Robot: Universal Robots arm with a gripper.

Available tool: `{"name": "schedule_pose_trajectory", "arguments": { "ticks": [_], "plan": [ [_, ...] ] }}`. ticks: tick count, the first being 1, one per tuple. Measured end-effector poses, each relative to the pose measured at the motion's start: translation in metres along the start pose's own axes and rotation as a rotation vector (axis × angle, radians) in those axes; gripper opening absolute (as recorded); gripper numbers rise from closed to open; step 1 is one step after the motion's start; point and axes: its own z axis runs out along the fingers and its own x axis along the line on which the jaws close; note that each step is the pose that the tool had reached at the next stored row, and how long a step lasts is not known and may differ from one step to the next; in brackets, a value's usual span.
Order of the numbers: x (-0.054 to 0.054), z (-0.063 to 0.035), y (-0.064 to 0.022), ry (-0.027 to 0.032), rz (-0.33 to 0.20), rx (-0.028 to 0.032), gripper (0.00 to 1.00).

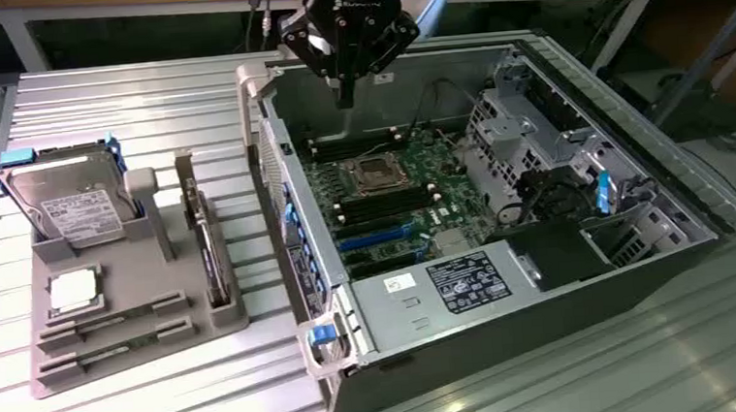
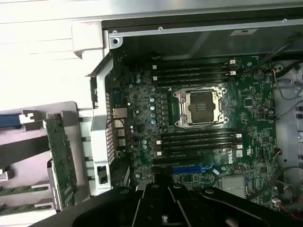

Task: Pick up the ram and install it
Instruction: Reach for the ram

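Ram (image 2: 19, 191) on tray (image 1: 139, 272), slatted table (image 1: 128, 106)

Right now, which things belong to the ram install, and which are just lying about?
Job: thin green ram stick; black memory slots; black gripper, shut; open grey computer case.
Lying about: silver boxy hard drive; upright green expansion card; square silver chip.
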Motion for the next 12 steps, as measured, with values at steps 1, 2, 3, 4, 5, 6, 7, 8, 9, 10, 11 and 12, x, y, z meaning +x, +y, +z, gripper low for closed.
{"name": "schedule_pose_trajectory", "arguments": {
  "ticks": [1,2,3,4,5,6,7,8,9,10,11,12],
  "plan": [
    [0.0,0.0,0.0,-0.0002,0.003,0.0005,0.11],
    [0.001,-0.0001,-0.0001,-0.0002,0.004,0.0006,0.11],
    [0.007,-0.0001,-0.0005,-0.0004,0.004,0.0005,0.11],
    [0.026,-0.0003,-0.0017,-0.0007,0.004,0.0008,0.11],
    [0.031,-0.0003,-0.0021,-0.0008,0.004,0.0007,0.11],
    [0.035,-0.0003,-0.0025,-0.0008,0.004,0.0007,0.11],
    [0.04,-0.0004,-0.0029,-0.0008,0.004,0.0007,0.11],
    [0.044,-0.0004,-0.0032,-0.0008,0.004,0.0007,0.11],
    [0.049,-0.0004,-0.0036,-0.0009,0.004,0.0007,0.11],
    [0.053,-0.0004,-0.004,-0.0009,0.003,0.0007,0.11],
    [0.061,-0.0005,-0.0046,-0.0007,0.003,0.0008,0.11],
    [0.073,-0.0004,-0.0056,-0.0008,0.003,0.0007,0.11]
  ]
}}
